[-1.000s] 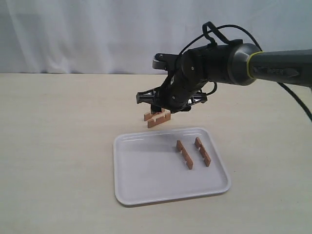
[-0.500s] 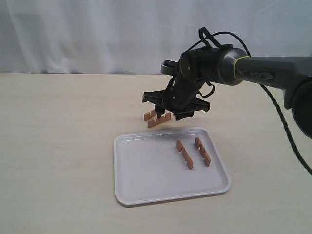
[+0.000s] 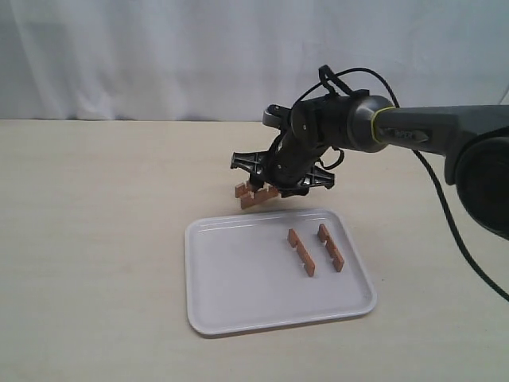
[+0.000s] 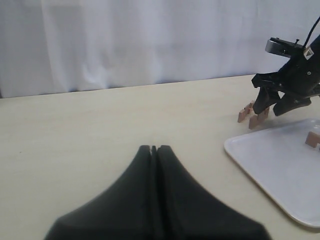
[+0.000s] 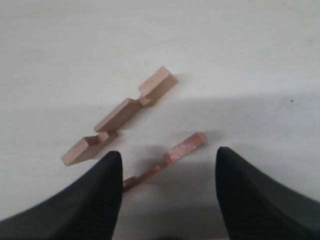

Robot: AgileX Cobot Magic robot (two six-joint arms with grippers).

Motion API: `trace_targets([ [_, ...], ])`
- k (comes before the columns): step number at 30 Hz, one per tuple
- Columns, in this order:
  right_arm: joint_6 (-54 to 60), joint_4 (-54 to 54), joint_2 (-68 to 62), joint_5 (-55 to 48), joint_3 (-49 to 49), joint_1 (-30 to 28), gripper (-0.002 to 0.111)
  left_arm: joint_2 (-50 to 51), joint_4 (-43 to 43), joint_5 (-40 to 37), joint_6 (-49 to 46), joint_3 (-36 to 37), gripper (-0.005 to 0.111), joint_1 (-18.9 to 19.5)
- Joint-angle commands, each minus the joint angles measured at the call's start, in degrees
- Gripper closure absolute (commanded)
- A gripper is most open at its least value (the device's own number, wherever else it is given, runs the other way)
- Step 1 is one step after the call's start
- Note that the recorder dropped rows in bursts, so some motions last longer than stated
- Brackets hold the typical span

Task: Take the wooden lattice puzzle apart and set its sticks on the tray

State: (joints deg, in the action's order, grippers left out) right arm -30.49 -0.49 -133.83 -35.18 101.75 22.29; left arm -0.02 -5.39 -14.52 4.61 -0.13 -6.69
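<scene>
- Shows two sticks [image 3: 301, 252] on the tray [image 3: 238, 278]: half done.
- Leaves two more sticks [image 5: 120, 117] on the tabletop [image 3: 95, 239].
- Finds right tool [image 5: 168, 156] part open, empty, above one; left tool [image 4: 154, 150] closed, empty.

Light is bright, soft and even, with no hard glare. The tray [image 3: 238, 306] shows thin bright streaks on its rim nearest the right pincer [image 3: 262, 191]. In the right wrist view a broad grey shadow lies between and just ahead of its blurred black fingers [image 5: 85, 200]; the sticks [image 5: 120, 115] look sharp. The left pincer [image 4: 154, 148] is out of focus.
</scene>
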Motion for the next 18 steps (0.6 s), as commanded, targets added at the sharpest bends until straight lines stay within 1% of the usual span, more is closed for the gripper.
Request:
trace_targets([
  [1, -0.4, -0.3, -1.3, 1.1, 0.2, -0.3, 0.055, 0.0, 0.0, 0.7, 0.2, 0.1, 0.107, -0.1],
  [6, -0.8, -0.3, -1.4, 0.3, 0.2, -0.3, 0.056, 0.0, 0.0, 0.7, 0.2, 0.1, 0.107, -0.1],
  [12, -0.8, -0.3, -1.4, -0.4, 0.2, -0.3, 0.062, 0.0, 0.0, 0.7, 0.2, 0.1, 0.107, -0.1],
  [18, -0.8, -0.1, -1.4, 1.2, 0.2, -0.3, 0.062, 0.0, 0.0, 0.7, 0.2, 0.1, 0.107, -0.1],
])
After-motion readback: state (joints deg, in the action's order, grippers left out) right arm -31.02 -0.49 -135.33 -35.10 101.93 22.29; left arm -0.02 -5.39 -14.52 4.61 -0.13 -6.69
